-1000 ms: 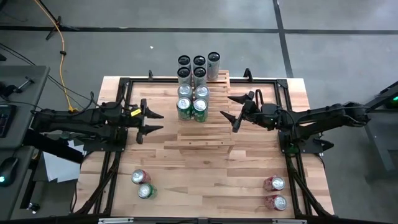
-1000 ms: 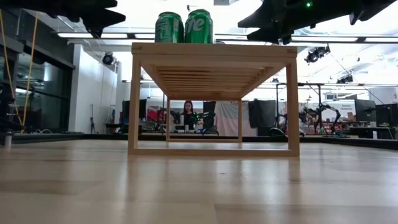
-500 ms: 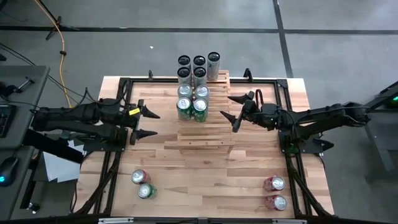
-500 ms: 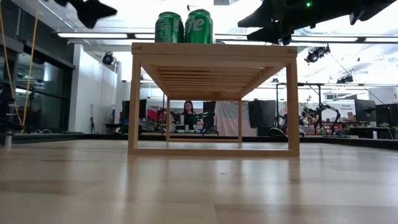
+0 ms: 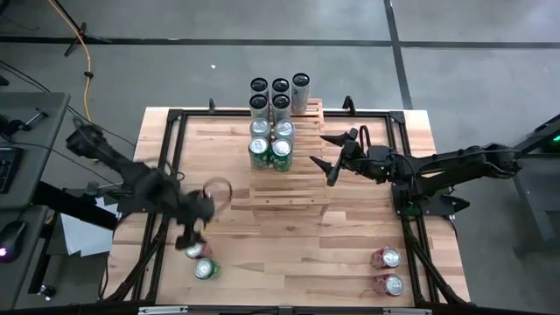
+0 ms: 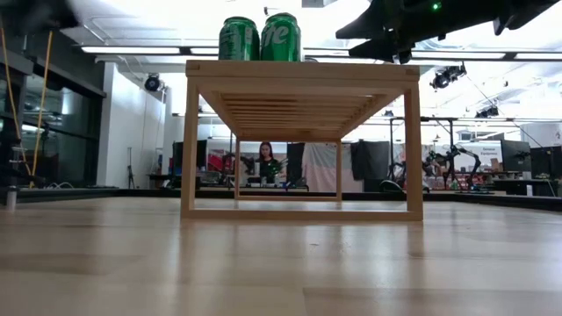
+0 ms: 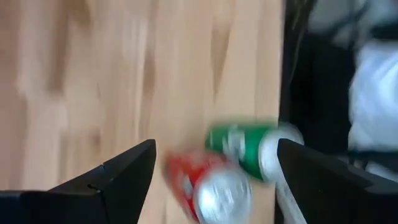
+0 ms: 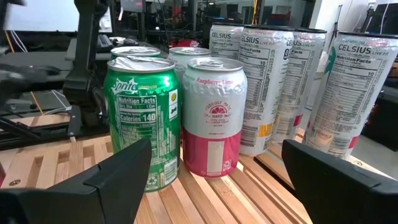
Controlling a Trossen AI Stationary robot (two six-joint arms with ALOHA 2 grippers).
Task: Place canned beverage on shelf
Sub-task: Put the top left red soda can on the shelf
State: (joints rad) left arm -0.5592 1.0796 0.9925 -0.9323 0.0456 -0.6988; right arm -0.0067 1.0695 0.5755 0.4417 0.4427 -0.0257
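Left gripper (image 7: 214, 165) sits over the near-left corner of the surface (image 5: 297, 236), fingers spread wide and holding nothing. The left wrist view looks down on two cans standing side by side: a red can (image 7: 208, 183) and a green can (image 7: 249, 152). In the high view the same pair shows as the red can (image 5: 198, 249) with the green can (image 5: 206, 269) just nearer; the arm above them is blurred.

Right gripper (image 5: 325, 161) hovers beside the right edge of the shelf (image 5: 289, 188), fingers wide, empty. Its wrist view faces the cans already standing on the shelf: a green Sprite can (image 8: 142, 121), a pink-and-white can (image 8: 213, 115) and tall white Celsius cans (image 8: 273, 87) behind. Two more cans (image 5: 386, 270) wait at the near right of the surface.

Handling judgement: if full, the cans should be moderately heavy; walls are thin, stiff under light pressure, dent if squeezed hard. The painted metal looks smooth, so slip is likely with a weak pinch. Best hold looks to be across the cylindrical body at mid-height, fingers on opposite sides, keeping clear of the rounded rim. The red and green cans stand close together, so one finger must enter the narrow gap or approach from the open sides. Keep upright in transit.
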